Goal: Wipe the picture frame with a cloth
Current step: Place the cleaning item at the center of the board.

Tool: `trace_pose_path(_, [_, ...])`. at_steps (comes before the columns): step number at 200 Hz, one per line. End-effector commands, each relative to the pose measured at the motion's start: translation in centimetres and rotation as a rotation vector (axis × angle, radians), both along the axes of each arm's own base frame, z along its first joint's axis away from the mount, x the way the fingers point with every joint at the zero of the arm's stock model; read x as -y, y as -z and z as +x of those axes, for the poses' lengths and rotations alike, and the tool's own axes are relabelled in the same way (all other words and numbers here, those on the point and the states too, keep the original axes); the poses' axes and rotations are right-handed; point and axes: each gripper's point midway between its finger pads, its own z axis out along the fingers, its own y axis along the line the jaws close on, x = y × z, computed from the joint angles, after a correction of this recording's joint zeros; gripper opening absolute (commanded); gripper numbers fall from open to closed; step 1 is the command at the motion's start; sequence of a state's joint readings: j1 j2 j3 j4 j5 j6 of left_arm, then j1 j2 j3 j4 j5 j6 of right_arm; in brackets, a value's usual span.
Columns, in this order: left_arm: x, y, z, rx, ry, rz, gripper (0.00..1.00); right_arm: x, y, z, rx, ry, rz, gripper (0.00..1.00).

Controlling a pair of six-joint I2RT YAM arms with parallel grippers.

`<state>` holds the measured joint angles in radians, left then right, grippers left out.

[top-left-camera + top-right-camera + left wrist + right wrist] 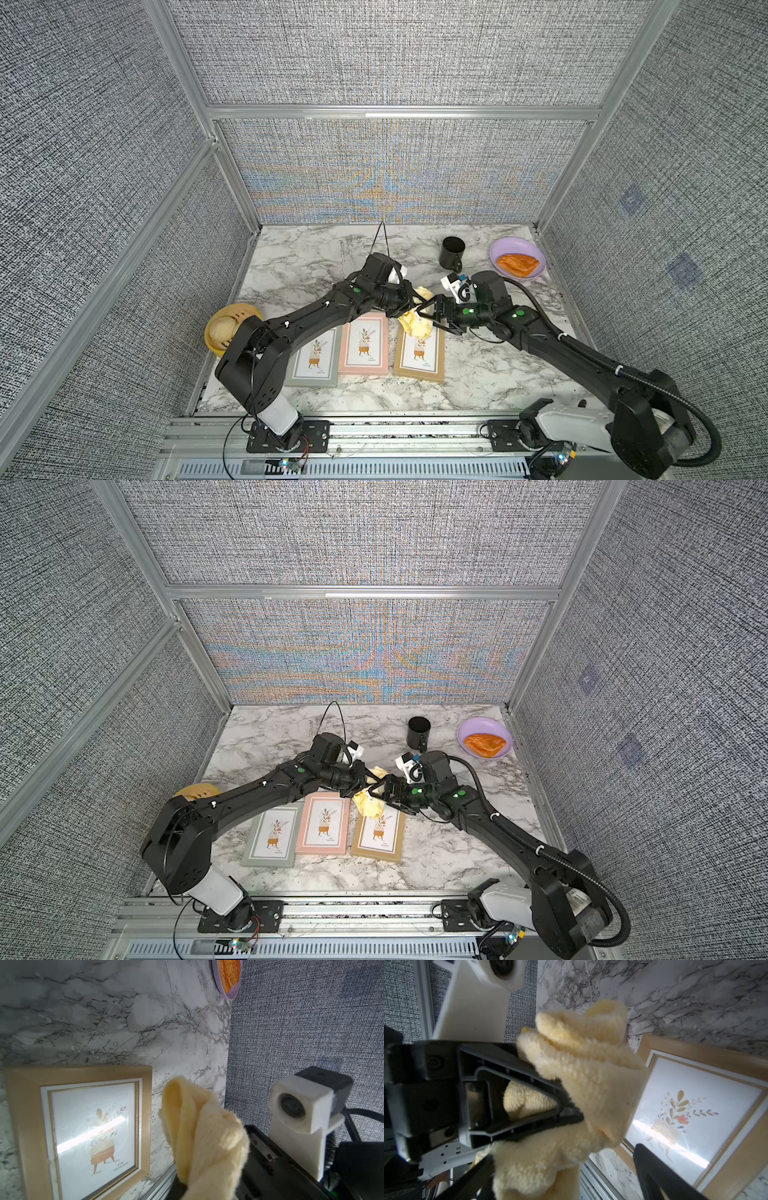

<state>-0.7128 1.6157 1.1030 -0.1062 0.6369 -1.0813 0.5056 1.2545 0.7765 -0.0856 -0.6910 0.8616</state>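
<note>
Sitting in the purple bowl (495,248) is a pastry (517,264), left gripper (412,309) is pinching the cloth (415,327), right gripper (564,1152) is gaping wide around it.

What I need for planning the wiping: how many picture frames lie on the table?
3, flat in a row: grey frame on the robot's left, pink frame in the middle, tan frame on the right, its far end beneath the cloth. None seems hidden.

walls (374,54): grey woven fabric, 9/12/3 o'clk | alu frame (399,112) betw panels | tbl (316,257): white-grey marble | metal rail (415,432) 6 o'clk
</note>
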Motion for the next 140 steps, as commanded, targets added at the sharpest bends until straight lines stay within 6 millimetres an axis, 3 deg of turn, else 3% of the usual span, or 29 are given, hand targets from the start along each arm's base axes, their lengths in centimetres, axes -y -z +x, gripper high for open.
trace_pose_path(1, [0.4, -0.7, -0.4, 0.002, 0.012, -0.039, 0.16, -1.0, -1.6, 1.8, 0.053, 0.028, 0.084, 0.86])
trace_pose_path(62, [1.1, 0.7, -1.1, -0.03, 0.022, -0.034, 0.16, -1.8, -0.8, 2.8, 0.011, 0.059, 0.161, 0.3])
trace_pose_path(81, [1.1, 1.3, -1.2, -0.045, 0.024, -0.028, 0.17, -1.9, -0.7, 2.9, 0.004, 0.06, 0.168, 0.0])
trace_pose_path(111, [0.6, 2.2, -1.3, -0.043, 0.034, 0.018, 0.29, -0.9, 0.2, 2.9, -0.013, 0.081, 0.126, 0.0])
trace_pose_path(140, [-2.0, 3.1, -0.5, -0.026, 0.009, 0.143, 0.51, 2.7, 2.1, 2.6, -0.059, 0.123, -0.004, 0.0])
